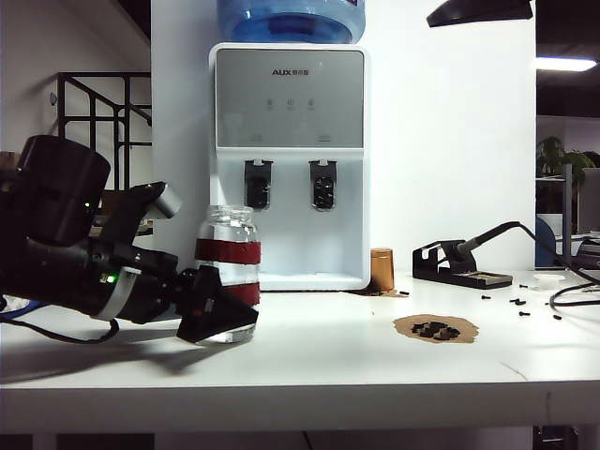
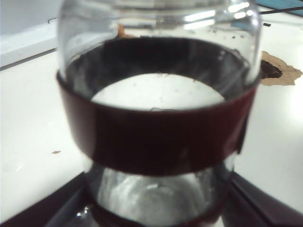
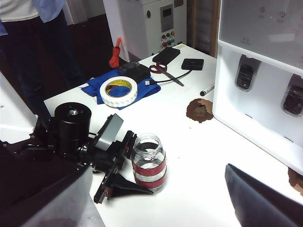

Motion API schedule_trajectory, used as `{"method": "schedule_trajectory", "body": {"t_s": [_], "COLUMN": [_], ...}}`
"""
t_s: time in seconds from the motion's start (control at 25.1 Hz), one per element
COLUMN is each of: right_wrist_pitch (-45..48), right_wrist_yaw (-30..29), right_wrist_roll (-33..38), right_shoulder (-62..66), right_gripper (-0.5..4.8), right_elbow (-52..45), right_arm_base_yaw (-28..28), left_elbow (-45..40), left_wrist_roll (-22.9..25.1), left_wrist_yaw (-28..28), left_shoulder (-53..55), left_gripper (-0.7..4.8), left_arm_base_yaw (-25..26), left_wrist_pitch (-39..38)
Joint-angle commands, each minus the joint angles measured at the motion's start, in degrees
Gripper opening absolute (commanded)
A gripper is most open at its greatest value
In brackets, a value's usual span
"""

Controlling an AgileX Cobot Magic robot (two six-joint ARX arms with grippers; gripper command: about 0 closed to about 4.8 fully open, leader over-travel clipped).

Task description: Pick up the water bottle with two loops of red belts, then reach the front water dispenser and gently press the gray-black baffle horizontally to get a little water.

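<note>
**Left tool brackets banded bottle before the dispenser**

Exterior view: the water bottle (image 1: 228,272), clear glass with two red bands, stands upright on the white counter (image 1: 319,352) just in front of the water dispenser (image 1: 291,159), left of its two dark paddles. The left tool (image 1: 221,312) lies low at the bottle's base, its dark fingers either side of it. The right tool is mostly out of this view.

Left wrist view: the bottle (image 2: 158,137) fills the frame, a black finger (image 2: 42,208) at each lower corner close against the glass; whether they press it I cannot tell.

Right wrist view: the left tool (image 3: 127,182) brackets the bottle (image 3: 149,163) on the counter (image 3: 199,156), dispenser (image 3: 258,80) nearby. The right tool (image 3: 156,201) hangs spread wide above, holding nothing.
</note>
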Motion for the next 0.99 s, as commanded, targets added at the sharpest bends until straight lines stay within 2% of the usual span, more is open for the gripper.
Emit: {"method": "schedule_trajectory", "body": {"t_s": [0.04, 0.28, 0.72, 0.8, 0.88, 0.92, 0.99], "right_wrist_pitch": [0.42, 0.46, 0.46, 0.46, 0.44, 0.46, 0.46], "right_wrist_yaw": [0.07, 0.04, 0.07, 0.04, 0.04, 0.04, 0.04], "right_wrist_roll": [-0.46, -0.46, -0.46, -0.46, -0.46, -0.46, -0.46], "right_shoulder": [-0.37, -0.37, -0.39, -0.39, -0.39, -0.37, -0.39], "right_gripper": [4.79, 4.79, 4.79, 4.79, 4.79, 4.79, 4.79], "right_elbow": [0.26, 0.26, 0.26, 0.26, 0.26, 0.26, 0.26], "right_arm_base_yaw": [0.07, 0.07, 0.07, 0.07, 0.07, 0.07, 0.07], "left_elbow": [0.00, -0.04, -0.04, -0.02, -0.02, -0.02, -0.02], "left_wrist_roll": [0.46, 3.08, 3.37, 3.37, 3.39, 3.39, 3.39], "left_wrist_yaw": [0.24, 0.24, 0.22, 0.13, -0.17, -0.17, -0.20], "left_shoulder": [-0.04, 0.83, 1.18, 1.18, 1.18, 1.18, 1.18], "left_gripper": [-0.04, -0.04, -0.01, 0.53, 1.72, 2.06, 2.26], "left_arm_base_yaw": [-0.04, -0.04, -0.02, 0.02, 0.02, 0.02, 0.04], "left_wrist_pitch": [-1.22, -2.62, -3.67, -4.44, -5.25, -5.53, -5.97]}}
